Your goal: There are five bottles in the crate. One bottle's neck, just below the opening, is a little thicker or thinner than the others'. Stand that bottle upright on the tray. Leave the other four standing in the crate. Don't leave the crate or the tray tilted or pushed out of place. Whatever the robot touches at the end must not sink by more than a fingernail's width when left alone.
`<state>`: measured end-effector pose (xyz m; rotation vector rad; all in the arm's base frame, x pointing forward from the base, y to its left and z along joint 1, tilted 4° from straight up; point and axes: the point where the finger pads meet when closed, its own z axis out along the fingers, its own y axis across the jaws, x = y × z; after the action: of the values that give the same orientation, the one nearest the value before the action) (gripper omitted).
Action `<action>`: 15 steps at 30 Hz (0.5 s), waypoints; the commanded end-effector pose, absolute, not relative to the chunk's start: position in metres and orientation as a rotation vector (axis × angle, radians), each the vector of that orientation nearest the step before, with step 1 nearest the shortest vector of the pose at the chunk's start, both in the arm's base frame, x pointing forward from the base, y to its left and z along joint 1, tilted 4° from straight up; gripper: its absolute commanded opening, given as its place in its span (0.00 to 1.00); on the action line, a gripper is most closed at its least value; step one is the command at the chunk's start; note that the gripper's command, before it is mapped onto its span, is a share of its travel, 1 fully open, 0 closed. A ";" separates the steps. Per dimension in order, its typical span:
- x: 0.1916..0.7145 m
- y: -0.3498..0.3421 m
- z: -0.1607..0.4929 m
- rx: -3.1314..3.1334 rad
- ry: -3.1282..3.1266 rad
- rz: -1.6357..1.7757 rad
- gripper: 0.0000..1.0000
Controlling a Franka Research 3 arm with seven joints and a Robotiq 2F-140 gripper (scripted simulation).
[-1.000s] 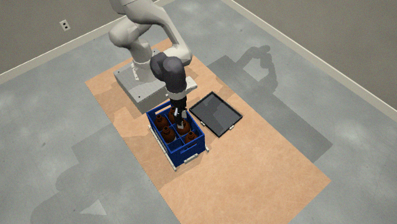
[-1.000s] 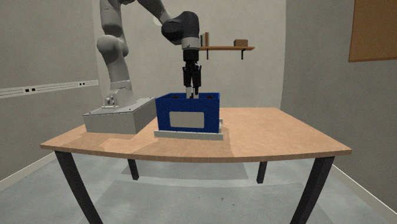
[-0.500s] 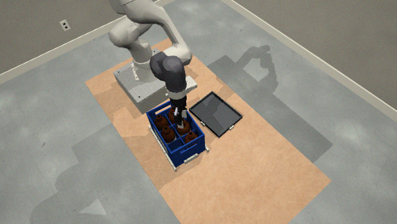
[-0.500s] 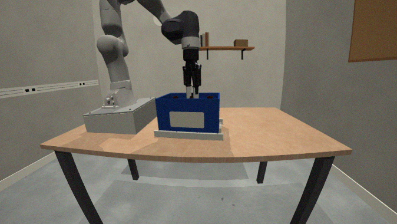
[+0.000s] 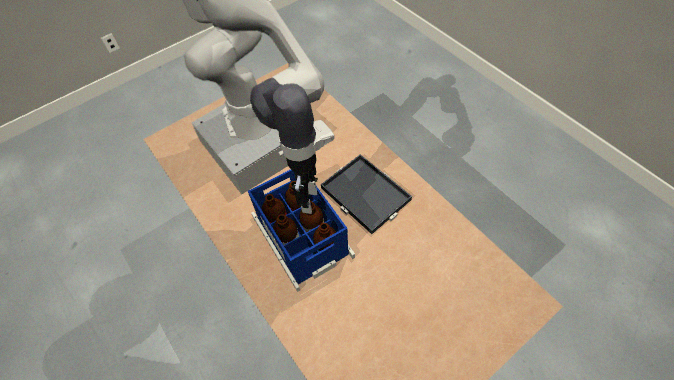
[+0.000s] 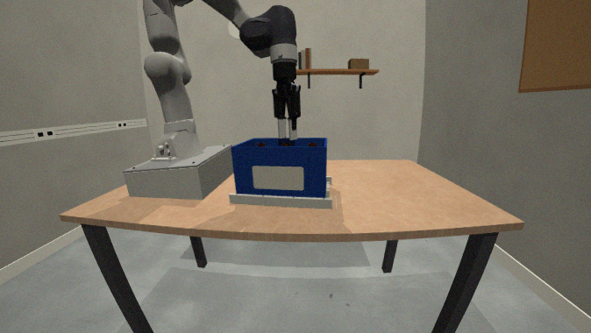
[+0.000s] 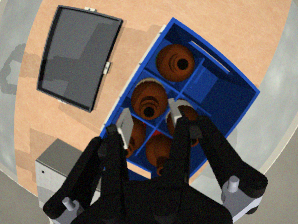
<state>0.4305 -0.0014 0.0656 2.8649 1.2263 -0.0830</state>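
Looking at one gripper (image 5: 307, 200) (image 6: 287, 139) (image 7: 150, 112), two fingers partly spread, either side of a neck but with gaps to it, so not pinching anything. Counting five bottles (image 5: 285, 229) (image 6: 312, 145) (image 7: 175, 62), all upright in one blue crate (image 5: 325, 260) (image 6: 311, 171) (image 7: 235, 71), six compartments in total. Can't pick out the odd neck, honestly, so can only place the task's bottle somewhere among those five. In the wrist view, can't see much of the three partly behind the fingers; from the side, barely any brown above the rim. Then one dark tray (image 5: 367, 200) (image 7: 75, 60) just beside the crate, lying flat, hidden in the exterior view. Next, one grey base block (image 5: 255, 170) (image 6: 158, 184) (image 7: 60, 160) on one wooden table (image 5: 400, 300) (image 6: 395, 193) (image 7: 135, 20). Way back, one shelf (image 6: 338, 72) with one brown box (image 6: 359, 64), plus a few slim upright things, too small to name and partly cut off by the arm.
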 end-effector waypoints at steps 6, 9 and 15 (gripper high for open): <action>0.426 -0.003 0.088 2.873 1.212 -0.113 0.44; 0.427 -0.002 0.097 2.873 1.212 -0.113 0.44; 0.427 -0.001 0.111 2.873 1.212 -0.113 0.44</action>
<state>0.4337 -0.0008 0.1069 2.8664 1.2227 -0.0795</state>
